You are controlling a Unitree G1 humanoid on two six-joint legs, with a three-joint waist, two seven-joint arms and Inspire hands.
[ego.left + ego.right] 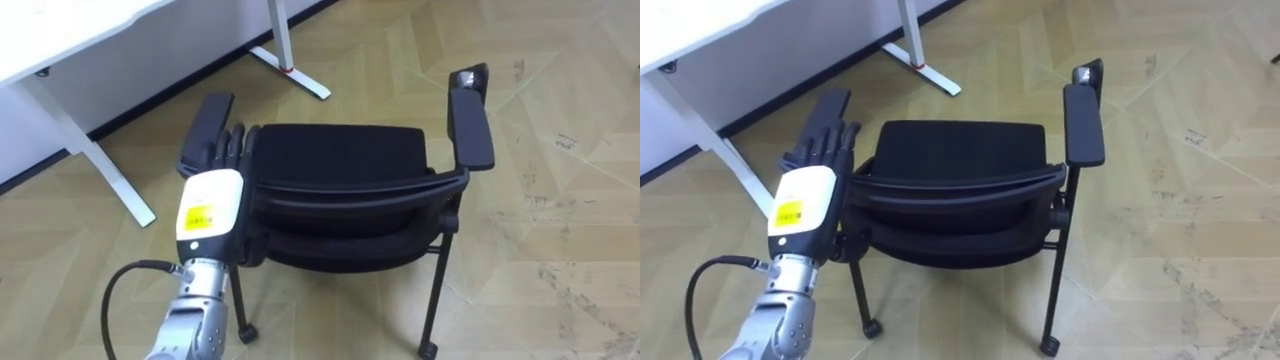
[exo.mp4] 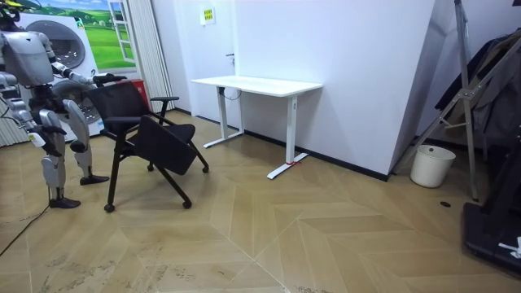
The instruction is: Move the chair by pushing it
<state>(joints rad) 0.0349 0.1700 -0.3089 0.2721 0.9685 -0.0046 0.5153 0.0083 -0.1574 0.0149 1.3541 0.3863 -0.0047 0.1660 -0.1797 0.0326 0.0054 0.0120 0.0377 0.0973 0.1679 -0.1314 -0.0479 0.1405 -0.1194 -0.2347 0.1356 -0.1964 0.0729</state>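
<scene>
One flat left hand (image 1: pixel 212 200) at chair (image 1: pixel 340 155)

White desk (image 2: pixel 256 84) against a white wall (image 2: pixel 358 65), wooden herringbone floor (image 2: pixel 326 236), pale bin (image 2: pixel 431 165) by the wall

Silver forearm, white-backed left hand (image 1: pixel 210 205), yellow label, black fingers (image 1: pixel 232 146).

The wood floor (image 1: pixel 560 250) carries the black chair (image 1: pixel 340 160), white desk (image 2: pixel 256 84), bucket (image 2: pixel 431 165).
</scene>
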